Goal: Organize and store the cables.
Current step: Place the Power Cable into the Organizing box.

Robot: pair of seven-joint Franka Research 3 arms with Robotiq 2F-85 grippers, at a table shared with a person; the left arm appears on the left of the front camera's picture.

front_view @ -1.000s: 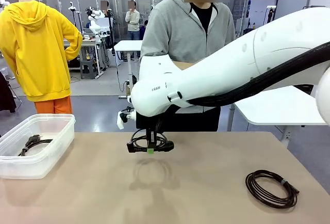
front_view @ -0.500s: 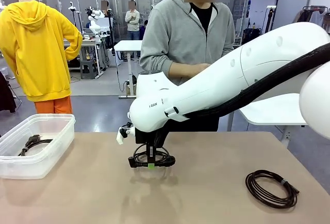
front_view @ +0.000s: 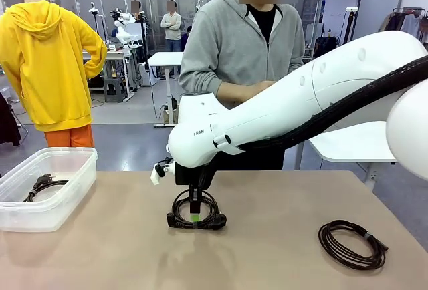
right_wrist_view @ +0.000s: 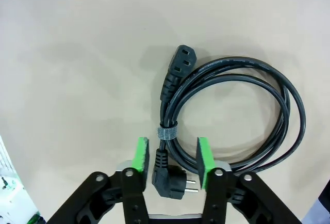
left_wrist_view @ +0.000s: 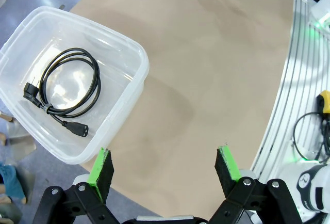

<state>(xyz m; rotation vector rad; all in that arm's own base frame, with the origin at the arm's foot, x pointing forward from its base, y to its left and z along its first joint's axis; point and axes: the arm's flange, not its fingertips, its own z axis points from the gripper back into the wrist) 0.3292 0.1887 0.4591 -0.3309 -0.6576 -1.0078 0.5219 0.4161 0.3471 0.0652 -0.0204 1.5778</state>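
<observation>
Right wrist view is showing my right gripper (right_wrist_view: 172,146) parted, unclenched, around the cable (right_wrist_view: 171,105) lying on the table (right_wrist_view: 77,53), so I am centring on its tie (right_wrist_view: 166,132), judging that keeps the coil wound.

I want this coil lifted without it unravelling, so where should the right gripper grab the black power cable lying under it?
Grip the power cable at its grey strap, where the strands are bundled together. Come straight down, pads either side: the coil lies flat on the table, and the open right gripper straddles that spot.
</observation>
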